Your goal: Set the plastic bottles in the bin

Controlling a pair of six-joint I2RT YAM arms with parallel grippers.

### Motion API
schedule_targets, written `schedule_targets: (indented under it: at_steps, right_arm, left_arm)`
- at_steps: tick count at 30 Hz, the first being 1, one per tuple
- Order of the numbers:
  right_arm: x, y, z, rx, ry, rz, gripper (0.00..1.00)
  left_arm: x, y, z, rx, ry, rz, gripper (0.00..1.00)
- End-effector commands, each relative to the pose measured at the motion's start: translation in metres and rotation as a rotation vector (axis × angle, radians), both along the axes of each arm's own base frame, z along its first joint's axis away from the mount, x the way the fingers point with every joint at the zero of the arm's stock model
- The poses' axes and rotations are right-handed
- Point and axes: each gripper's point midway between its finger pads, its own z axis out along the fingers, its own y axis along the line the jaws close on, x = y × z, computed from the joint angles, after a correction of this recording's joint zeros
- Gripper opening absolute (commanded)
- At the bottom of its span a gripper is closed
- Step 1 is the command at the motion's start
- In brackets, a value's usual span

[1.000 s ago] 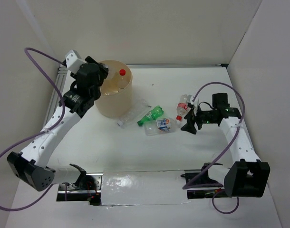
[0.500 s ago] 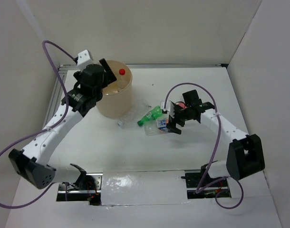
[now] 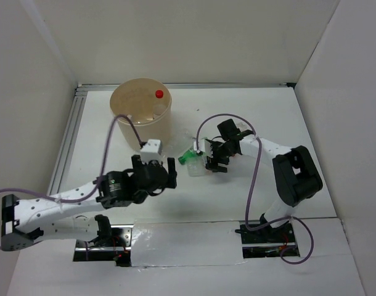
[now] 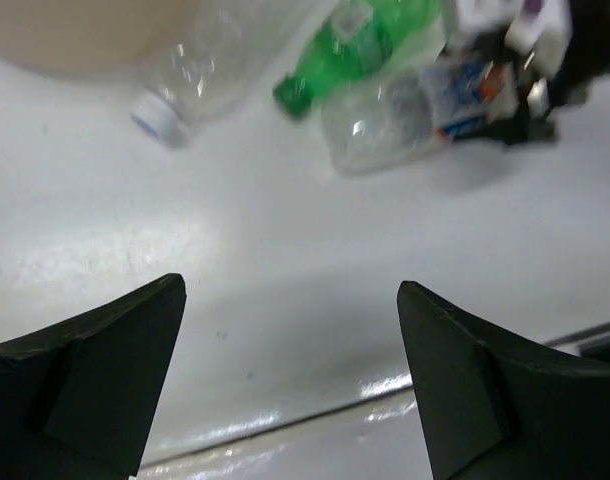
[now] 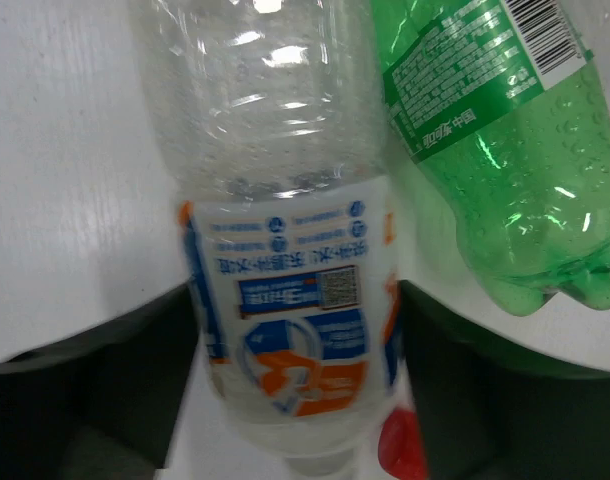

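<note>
**R arm at grasp step: labelled bottle bracketed, not lifted**

Labelled clear bottle [image 5: 277, 200] lies on its side on the table [image 3: 262, 111], between the R gripper [image 5: 290, 335] fingers, label end nearest the wrist. Pads sit right at its flanks. Can't tell if they're pressing yet, as there's no visible dent. Green bottle [image 5: 485, 130] lies just outside one finger, touching the labelled one or nearly. A red cap [image 5: 400, 452] shows below the label; can't tell whose.

L gripper [image 4: 295, 390] is spread wide, holds nothing, and hovers well above the table. Ahead of its fingers lies a pale-capped clear bottle [image 4: 200, 75], w/ the bin [image 4: 55, 25] just beyond. A red-capped bottle [image 3: 158, 94] is already inside.

Judgement: task is partway, w/ at least three bottles left on the table. R's next move: close firm on the label band w/o crushing, then lift straight up so the green neighbour isn't dragged. Then carry past the green bottle to the bin, which stands well apart from R. L looks set to take the pale-capped bottle.
</note>
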Motion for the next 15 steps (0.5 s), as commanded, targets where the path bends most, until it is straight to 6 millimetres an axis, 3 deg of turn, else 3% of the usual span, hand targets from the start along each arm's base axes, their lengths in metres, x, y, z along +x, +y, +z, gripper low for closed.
schedule_targets:
  at_steps: [1, 4, 5, 6, 8, 11, 13, 14, 15]
  right_arm:
    - [0.005, 0.005, 0.009, 0.001, -0.028, 0.052, 0.75]
    - [-0.018, 0.004, 0.03, 0.03, 0.032, 0.112, 0.52]
    - [-0.026, 0.003, 0.039, 0.06, 0.049, 0.123, 0.39]
    - [-0.038, 0.0, 0.058, 0.077, 0.034, 0.135, 0.34]
    - [-0.045, -0.002, 0.083, 0.111, -0.006, 0.135, 0.3]
    - [-0.041, 0.002, 0.152, 0.19, -0.166, 0.125, 0.3]
    - [-0.022, 0.01, 0.214, 0.288, -0.313, 0.054, 0.3]
    - [-0.013, 0.012, 0.236, 0.321, -0.37, 0.017, 0.3]
    - [0.006, 0.017, 0.269, 0.378, -0.477, -0.017, 0.32]
  left_arm:
    - [-0.022, 0.002, -0.035, 0.021, 0.11, 0.077, 1.0]
    - [-0.03, -0.006, -0.051, 0.042, 0.137, 0.081, 1.0]
    - [-0.031, -0.006, -0.057, 0.051, 0.151, 0.082, 1.0]
    - [-0.034, -0.01, -0.056, 0.042, 0.148, 0.068, 1.0]
    - [-0.04, -0.01, -0.072, 0.058, 0.177, 0.064, 1.0]
    - [-0.053, -0.011, -0.092, 0.074, 0.218, 0.031, 1.0]
    - [-0.06, -0.016, -0.096, 0.029, 0.24, 0.012, 1.0]
    - [-0.063, -0.011, -0.104, 0.035, 0.25, 0.007, 1.0]
    - [-0.065, -0.012, -0.108, 0.026, 0.256, 0.009, 1.0]
